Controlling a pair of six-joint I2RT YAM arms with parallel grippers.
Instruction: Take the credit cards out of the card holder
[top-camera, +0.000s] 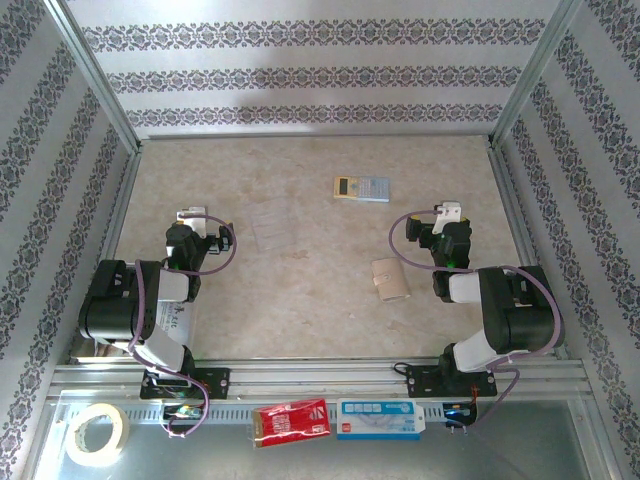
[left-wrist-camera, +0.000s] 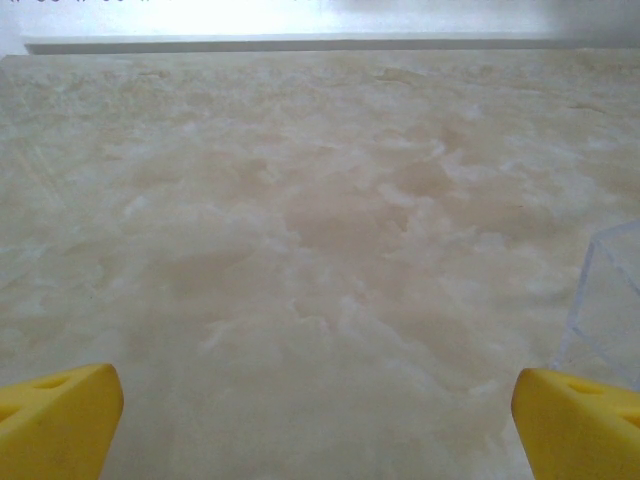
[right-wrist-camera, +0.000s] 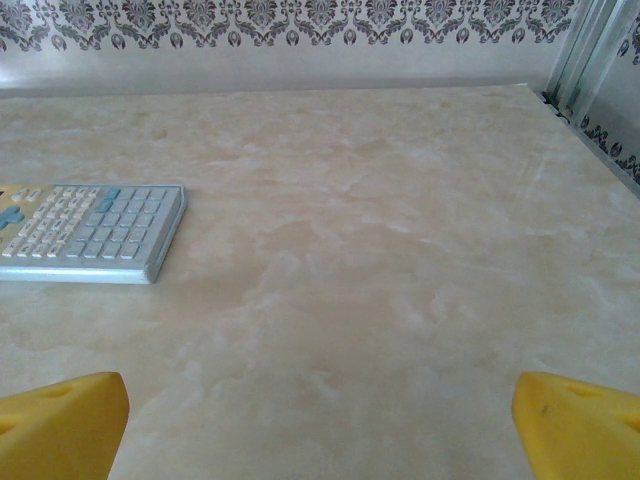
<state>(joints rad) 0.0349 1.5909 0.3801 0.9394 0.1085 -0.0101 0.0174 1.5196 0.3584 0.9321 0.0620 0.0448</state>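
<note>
Here the right end effector (top-camera: 449, 213), fingers spread wide and empty, has the card holder (top-camera: 391, 281) lying near its left side and a little back toward its own base. The sound approach is probably to come down over it and pin one flap, while the left end effector (top-camera: 192, 217), equally spread and empty and well apart across the surface (top-camera: 320, 320), comes over to lift the other. The card holder is a small tan-beige wallet, lying flat and folded shut, so the credit cards are presumably tucked inside.
</note>
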